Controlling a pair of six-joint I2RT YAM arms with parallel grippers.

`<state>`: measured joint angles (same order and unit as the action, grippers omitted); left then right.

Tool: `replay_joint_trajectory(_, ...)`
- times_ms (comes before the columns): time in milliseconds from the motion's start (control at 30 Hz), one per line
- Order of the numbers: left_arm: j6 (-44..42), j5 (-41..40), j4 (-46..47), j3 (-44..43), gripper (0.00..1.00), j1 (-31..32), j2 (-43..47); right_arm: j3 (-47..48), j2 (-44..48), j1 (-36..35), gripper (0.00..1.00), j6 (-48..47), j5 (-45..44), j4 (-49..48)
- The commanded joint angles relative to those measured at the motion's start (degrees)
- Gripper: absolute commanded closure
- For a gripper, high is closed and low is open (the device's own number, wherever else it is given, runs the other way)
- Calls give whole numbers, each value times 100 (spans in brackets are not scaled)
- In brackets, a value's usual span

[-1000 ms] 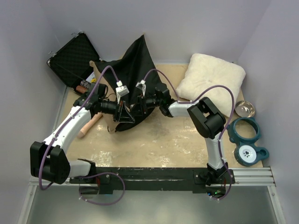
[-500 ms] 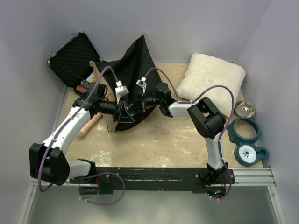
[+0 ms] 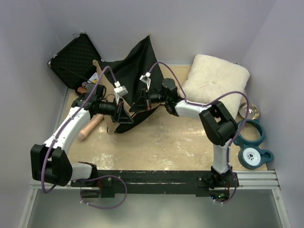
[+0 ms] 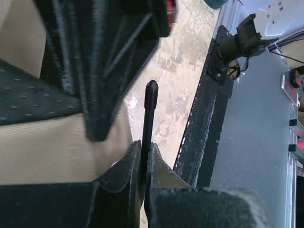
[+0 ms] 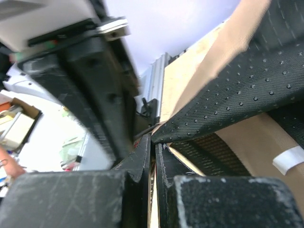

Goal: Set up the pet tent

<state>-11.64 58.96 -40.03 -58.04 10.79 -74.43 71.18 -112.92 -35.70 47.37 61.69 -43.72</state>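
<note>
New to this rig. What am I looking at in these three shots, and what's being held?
Two robot arms, bolted at the near edge of the table. The wide shot is from a fixed camera above and behind them; each close-up is from a wrist camera. On the table: a collapsed pet tent, white cushion, open black case, metal bowl, teal plastic holder. The left claw is shut on a thin black tent pole. The right claw is shut, seemingly pinching the tent's black fabric.
</note>
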Motion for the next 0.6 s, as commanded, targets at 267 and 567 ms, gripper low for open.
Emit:
replay_joint_trajectory(267, -470, -1729, -804, -155, 100, -217, -300, 230, 412, 555, 100, 492, 229, -83)
replay_joint_trajectory(567, -1164, -2186, -1261, -304, 100, -77, -519, 107, 403, 775, 100, 1387, 273, -882)
